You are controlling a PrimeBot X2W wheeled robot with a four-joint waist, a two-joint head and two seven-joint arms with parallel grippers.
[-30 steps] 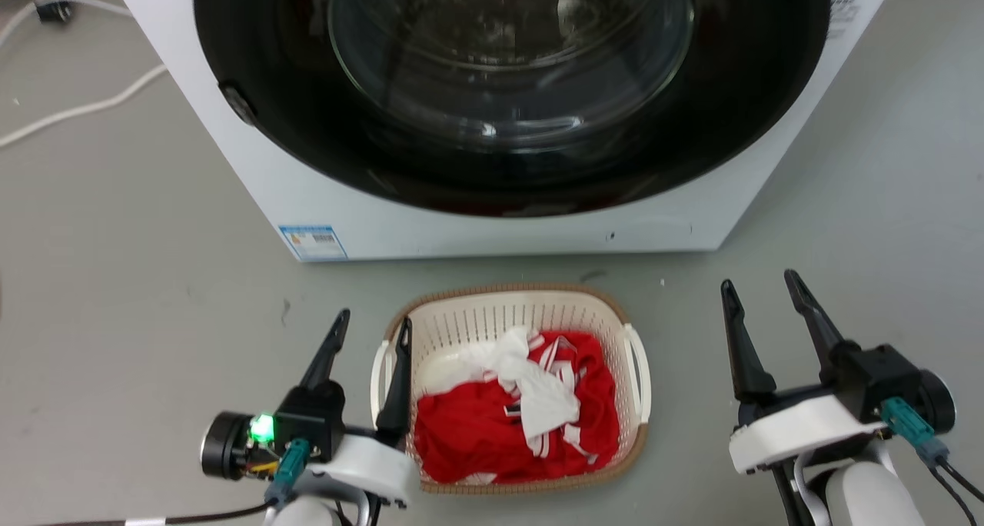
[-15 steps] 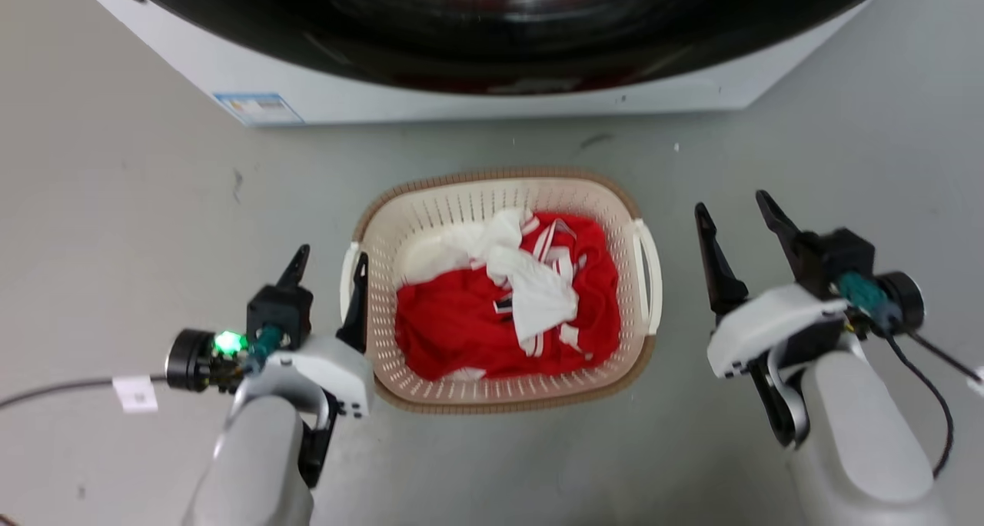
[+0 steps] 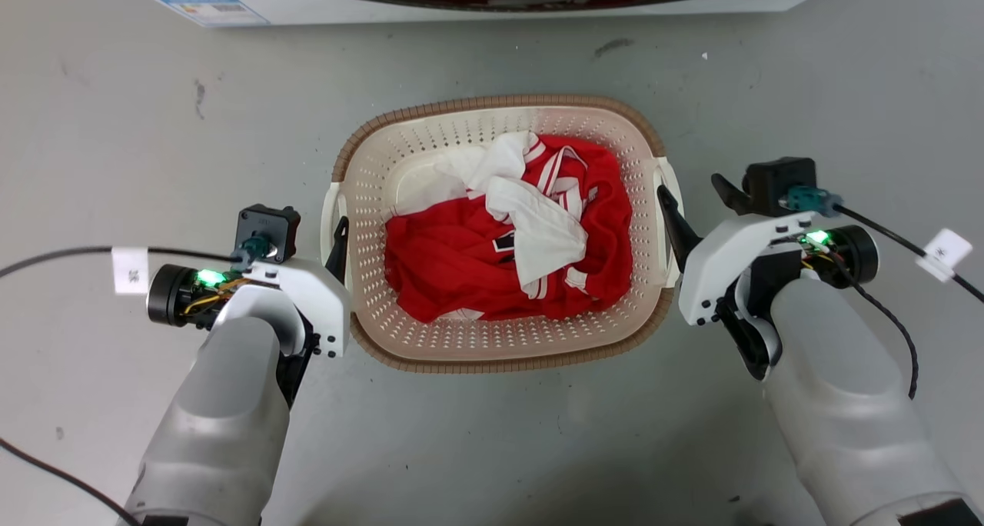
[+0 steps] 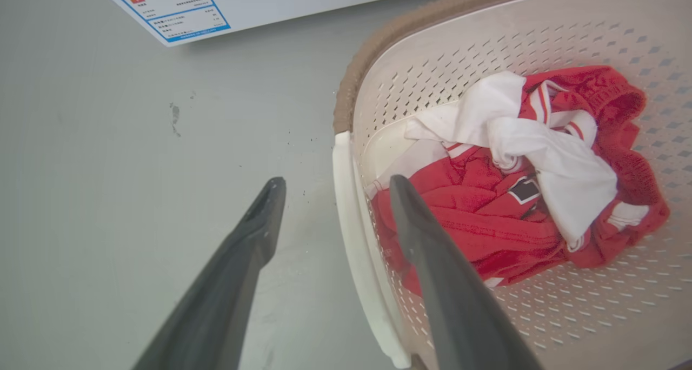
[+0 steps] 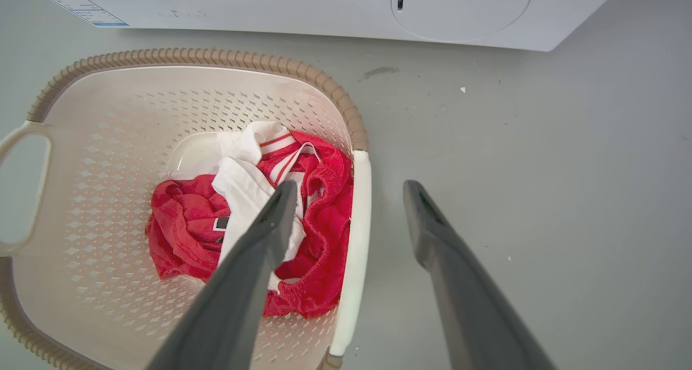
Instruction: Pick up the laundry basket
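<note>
The laundry basket point(image 3: 500, 101) stands on the grey floor, cream perforated plastic with a brown rim, holding red and white clothes point(image 3: 507, 257). My left gripper point(image 3: 311, 241) is open and straddles the basket's left white handle point(image 4: 346, 207): one finger is outside it and the other inside the basket point(image 4: 486, 34), in the left wrist view point(image 4: 335, 182). My right gripper point(image 3: 692, 191) is open astride the right white handle point(image 5: 359, 197), with its inner finger over the clothes in the basket point(image 5: 108, 116), in the right wrist view point(image 5: 350, 187). Neither gripper is clamped on a handle.
The white base of the washing machine point(image 3: 461, 7) runs along the top, just beyond the basket, with a blue-edged label point(image 3: 211, 9) at its left. Black cables point(image 3: 61, 253) point(image 3: 899, 238) trail from my left wrist and right wrist over the floor.
The head camera has tilted down, so the washing machine slid up the picture. The right gripper moved in to the right handle, and the left gripper sank around the left handle.
</note>
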